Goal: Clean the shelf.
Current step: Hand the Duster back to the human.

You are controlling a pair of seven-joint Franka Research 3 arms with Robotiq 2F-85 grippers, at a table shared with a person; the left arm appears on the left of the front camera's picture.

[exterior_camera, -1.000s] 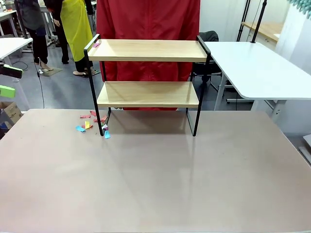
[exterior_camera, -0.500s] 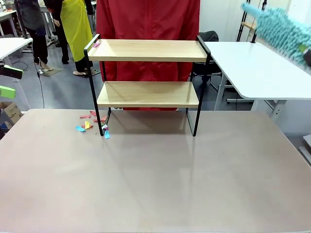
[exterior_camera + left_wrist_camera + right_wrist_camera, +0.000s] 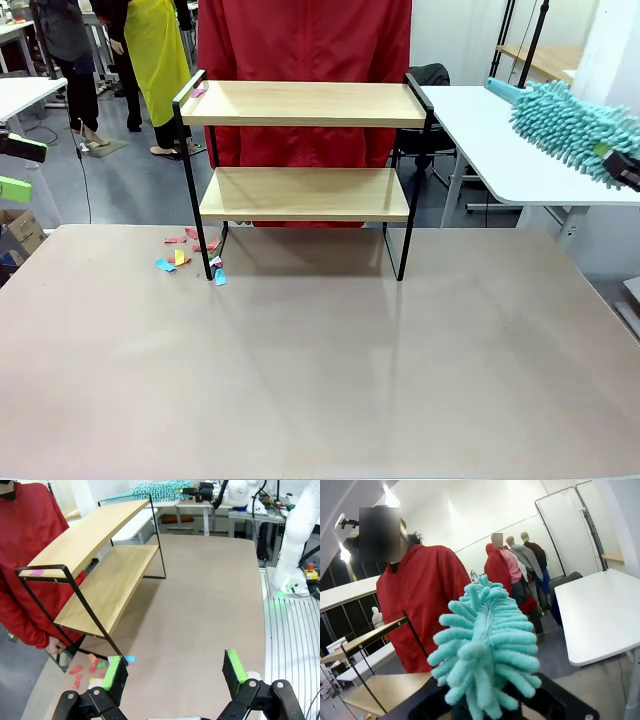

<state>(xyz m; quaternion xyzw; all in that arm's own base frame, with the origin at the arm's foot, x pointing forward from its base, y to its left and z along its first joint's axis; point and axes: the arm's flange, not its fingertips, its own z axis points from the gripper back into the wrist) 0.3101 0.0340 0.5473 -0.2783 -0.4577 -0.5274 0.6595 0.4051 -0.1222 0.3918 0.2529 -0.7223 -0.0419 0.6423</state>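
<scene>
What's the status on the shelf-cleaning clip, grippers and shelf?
Left gripper open, empty. Right gripper shut on teal duster, right of shelf, not touching. Pink scrap on top board; paper scraps by its left leg.

The teal duster (image 3: 565, 127) runs off the picture's right edge; its fluffy head (image 3: 487, 645) hides the right gripper's fingers (wrist view).

Front view faces across the table (image 3: 320, 360) toward its far edge — shelf (image 3: 305, 150) central. Left wrist view looks along the table from the shelf's end; right wrist view sits close behind a duster (image 3: 487, 645) — all share the shelf.
</scene>
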